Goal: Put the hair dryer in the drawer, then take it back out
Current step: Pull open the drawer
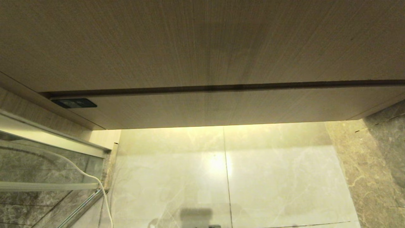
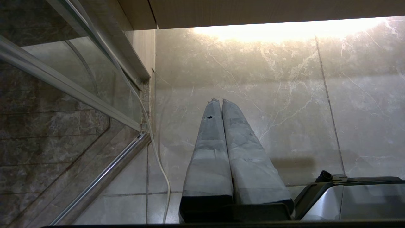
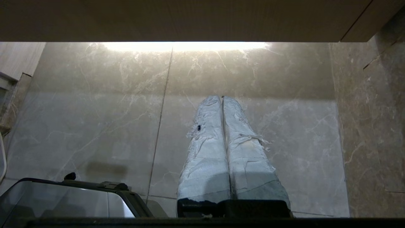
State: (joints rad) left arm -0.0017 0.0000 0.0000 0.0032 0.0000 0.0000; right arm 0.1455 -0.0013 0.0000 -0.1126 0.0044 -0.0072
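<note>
The hair dryer is out of view. Two flat, handleless light-brown wood-grain fronts fill the top of the head view, an upper one and a lower one, split by a dark gap. Both are shut, and I cannot tell which is the drawer. Neither arm shows in the head view. My left gripper hangs over the pale marble floor, its taped fingers pressed together on nothing. My right gripper hangs the same way, shut and empty.
A glass shower partition with a metal frame stands at the left, and a loose white cable runs down beside it. A small dark plate sits at the lower front's left end. A brown marble wall is at the right. My base shows low.
</note>
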